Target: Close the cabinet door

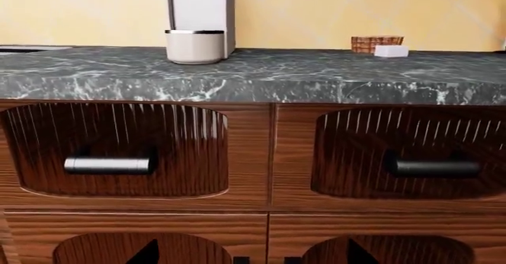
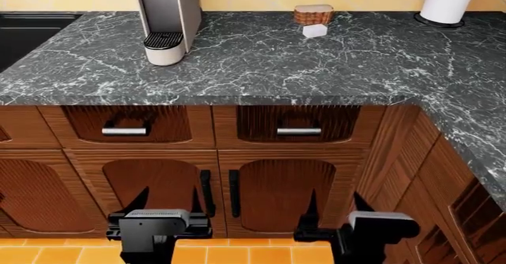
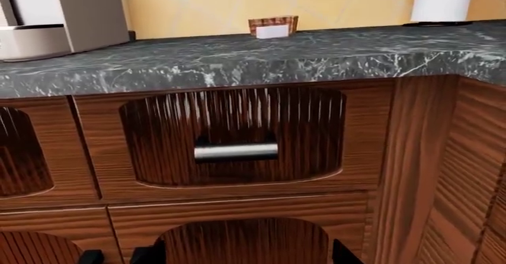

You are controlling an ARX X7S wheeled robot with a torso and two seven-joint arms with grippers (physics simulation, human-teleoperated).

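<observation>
Dark marble counter (image 2: 316, 57), yellow wall, orange floor tiles. Two drawers above two cabinet doors (image 2: 276, 190), both flush, dead ahead. Left gripper (image 2: 167, 202) and right gripper (image 2: 332, 205) spread apart, empty.

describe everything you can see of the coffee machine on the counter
The coffee machine stands upright on the dark marbled countertop, toward its left-rear part near the yellow wall. It has a tall grey, metallic-looking body with a dark spout at the top front. Its rounded, cream-coloured base juts forward, with a silver rim and a dark slotted drip grille on top. Its top is cut off by the frame. Nothing sits on the grille, and nothing but the counter touches it; both grippers are low by the cabinet doors.
</observation>
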